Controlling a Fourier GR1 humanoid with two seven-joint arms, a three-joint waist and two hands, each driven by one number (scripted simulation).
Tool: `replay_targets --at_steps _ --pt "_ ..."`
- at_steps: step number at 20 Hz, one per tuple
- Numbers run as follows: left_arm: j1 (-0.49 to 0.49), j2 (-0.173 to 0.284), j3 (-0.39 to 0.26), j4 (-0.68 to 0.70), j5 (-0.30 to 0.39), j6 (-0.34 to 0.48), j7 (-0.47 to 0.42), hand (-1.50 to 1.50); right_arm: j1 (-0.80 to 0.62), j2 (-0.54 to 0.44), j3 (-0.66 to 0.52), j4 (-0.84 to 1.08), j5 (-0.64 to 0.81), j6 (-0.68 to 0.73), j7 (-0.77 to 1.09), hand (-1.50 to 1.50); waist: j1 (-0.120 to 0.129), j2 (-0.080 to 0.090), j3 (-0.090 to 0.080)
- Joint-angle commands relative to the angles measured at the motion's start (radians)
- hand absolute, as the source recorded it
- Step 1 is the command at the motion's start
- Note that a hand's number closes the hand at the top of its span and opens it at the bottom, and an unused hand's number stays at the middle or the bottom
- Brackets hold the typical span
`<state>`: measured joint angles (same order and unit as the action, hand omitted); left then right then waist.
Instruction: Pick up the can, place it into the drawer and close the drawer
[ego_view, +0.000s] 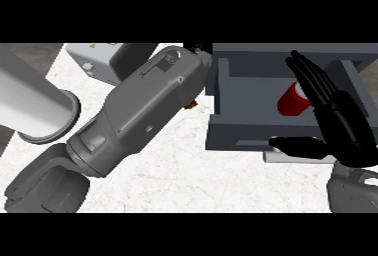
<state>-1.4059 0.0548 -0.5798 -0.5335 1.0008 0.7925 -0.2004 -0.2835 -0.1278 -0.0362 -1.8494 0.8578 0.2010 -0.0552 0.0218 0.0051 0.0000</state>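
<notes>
inside, the can (293, 101) lies in the open drawer (229, 100), beside the right hand (343, 120).

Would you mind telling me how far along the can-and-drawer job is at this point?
Done: the red cylindrical can lies inside the open grey drawer. In hand: the black right hand, fingers straight and holding nothing, is beside the can over the drawer's right part. The left forearm reaches up to the drawer's left edge; its hand is hidden. Left: the drawer is not yet closed.
</notes>
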Motion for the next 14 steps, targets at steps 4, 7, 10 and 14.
replay_targets --at_steps 4,7,10,14 --pt "0.053 0.044 -0.013 -0.086 -0.044 0.022 0.043 -1.5 -0.174 -0.041 0.081 0.283 0.188 -0.065 -0.022 -1.5 0.014 -0.005 0.0" --pt "0.091 0.082 -0.029 -0.163 -0.062 0.043 0.075 -1.5 -0.201 -0.085 0.042 0.422 0.226 -0.131 -0.07 -1.5 0.021 -0.008 0.0" --pt "0.086 0.151 -0.029 -0.21 -0.069 0.047 0.146 -1.5 -0.226 -0.003 0.069 0.595 0.3 -0.288 -0.057 -1.5 0.03 -0.005 0.001" --pt "0.131 0.2 -0.024 -0.269 -0.09 0.053 0.168 -1.5 -0.337 -0.006 0.03 0.805 0.333 -0.369 -0.058 -1.5 0.026 -0.002 0.001"
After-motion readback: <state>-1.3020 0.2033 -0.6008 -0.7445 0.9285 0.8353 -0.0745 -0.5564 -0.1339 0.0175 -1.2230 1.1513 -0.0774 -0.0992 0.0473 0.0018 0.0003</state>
